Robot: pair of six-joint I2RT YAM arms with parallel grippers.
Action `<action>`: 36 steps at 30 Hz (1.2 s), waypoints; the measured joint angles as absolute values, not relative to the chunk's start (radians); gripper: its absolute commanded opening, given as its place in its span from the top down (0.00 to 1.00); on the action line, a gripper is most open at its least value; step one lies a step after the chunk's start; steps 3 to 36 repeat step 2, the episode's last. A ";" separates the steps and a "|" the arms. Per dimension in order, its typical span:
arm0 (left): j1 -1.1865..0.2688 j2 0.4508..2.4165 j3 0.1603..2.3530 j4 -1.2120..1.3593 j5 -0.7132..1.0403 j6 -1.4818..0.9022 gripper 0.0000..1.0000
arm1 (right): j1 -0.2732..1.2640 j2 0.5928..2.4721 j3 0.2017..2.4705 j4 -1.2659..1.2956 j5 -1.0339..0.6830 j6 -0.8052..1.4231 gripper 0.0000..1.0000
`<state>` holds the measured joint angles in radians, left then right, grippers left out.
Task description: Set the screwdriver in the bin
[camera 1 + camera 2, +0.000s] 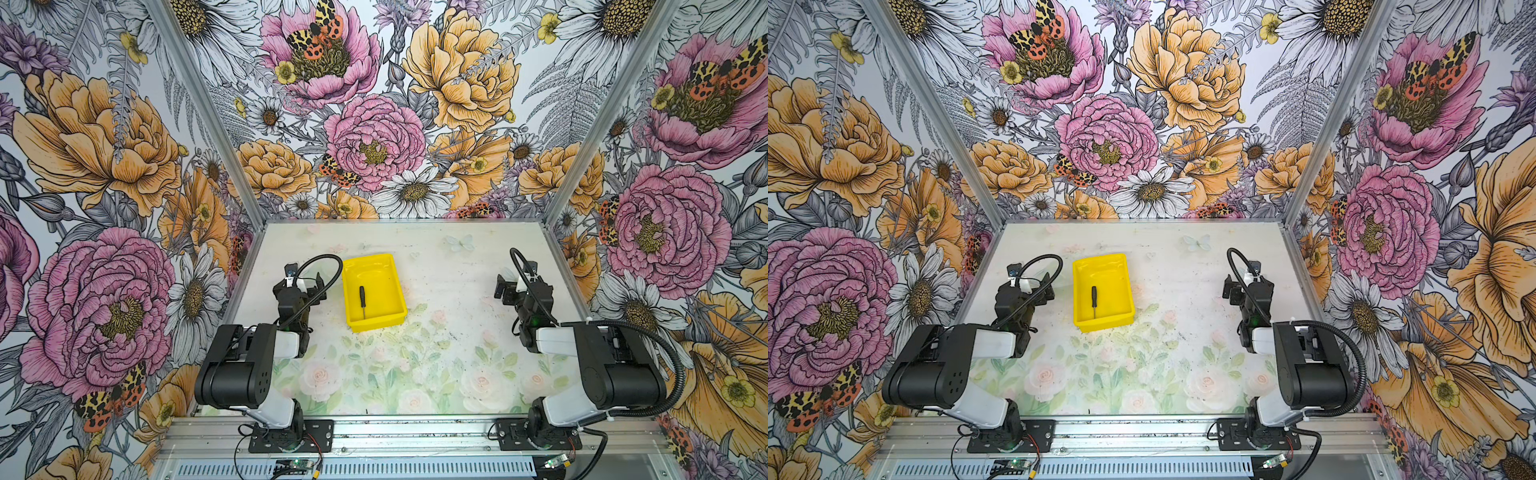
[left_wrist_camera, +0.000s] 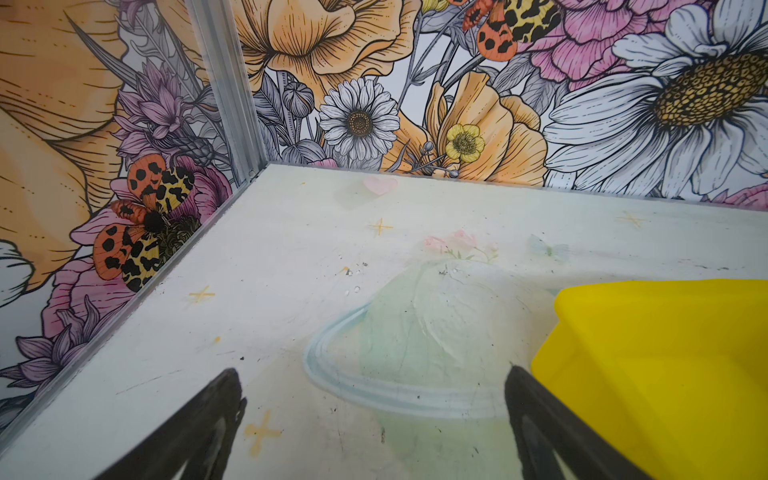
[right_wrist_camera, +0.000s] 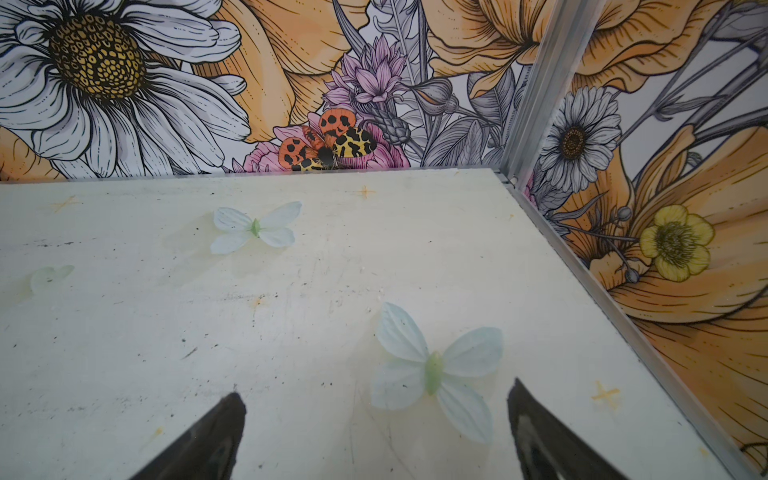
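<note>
The screwdriver, with a black handle and a thin grey shaft, lies flat on the floor of the yellow bin, handle toward the back wall. My left gripper stands open and empty just left of the bin, and the bin's wall shows beside one finger in the left wrist view. Well to the right of the bin, my right gripper is open over bare table, holding nothing.
Flower-printed walls close the table on the left, back and right. The table top carries a pale print of roses and butterflies. Both arm bases sit on the front rail.
</note>
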<state>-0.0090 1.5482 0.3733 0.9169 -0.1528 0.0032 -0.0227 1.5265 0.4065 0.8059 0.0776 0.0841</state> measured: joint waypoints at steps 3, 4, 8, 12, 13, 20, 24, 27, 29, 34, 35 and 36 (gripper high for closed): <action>-0.005 1.548 0.373 0.917 -0.151 0.004 0.01 | -0.023 1.526 0.406 0.806 0.078 0.084 0.01; -0.005 1.548 0.373 0.917 -0.151 0.004 0.01 | -0.023 1.526 0.406 0.806 0.078 0.084 0.01; -0.005 1.548 0.373 0.917 -0.151 0.004 0.01 | -0.023 1.526 0.406 0.806 0.078 0.084 0.01; -0.005 1.548 0.373 0.917 -0.151 0.004 0.01 | -0.023 1.526 0.406 0.806 0.078 0.084 0.01; -0.005 1.548 0.373 0.917 -0.151 0.004 0.01 | -0.023 1.526 0.406 0.806 0.078 0.084 0.01; -0.005 1.548 0.373 0.917 -0.151 0.004 0.01 | -0.023 1.526 0.406 0.806 0.078 0.084 0.01; -0.005 1.548 0.373 0.917 -0.151 0.004 0.01 | -0.023 1.526 0.406 0.806 0.078 0.084 0.01; -0.005 1.548 0.373 0.917 -0.151 0.004 0.01 | -0.023 1.526 0.406 0.806 0.078 0.084 0.01; -0.005 1.548 0.373 0.917 -0.151 0.004 0.01 | -0.023 1.526 0.406 0.806 0.078 0.084 0.01; -0.005 1.548 0.373 0.917 -0.151 0.004 0.01 | -0.023 1.526 0.406 0.806 0.078 0.084 0.01; -0.005 1.548 0.373 0.917 -0.151 0.004 0.01 | -0.023 1.526 0.406 0.806 0.078 0.084 0.01; -0.005 1.548 0.373 0.917 -0.151 0.004 0.01 | -0.023 1.526 0.406 0.806 0.078 0.084 0.01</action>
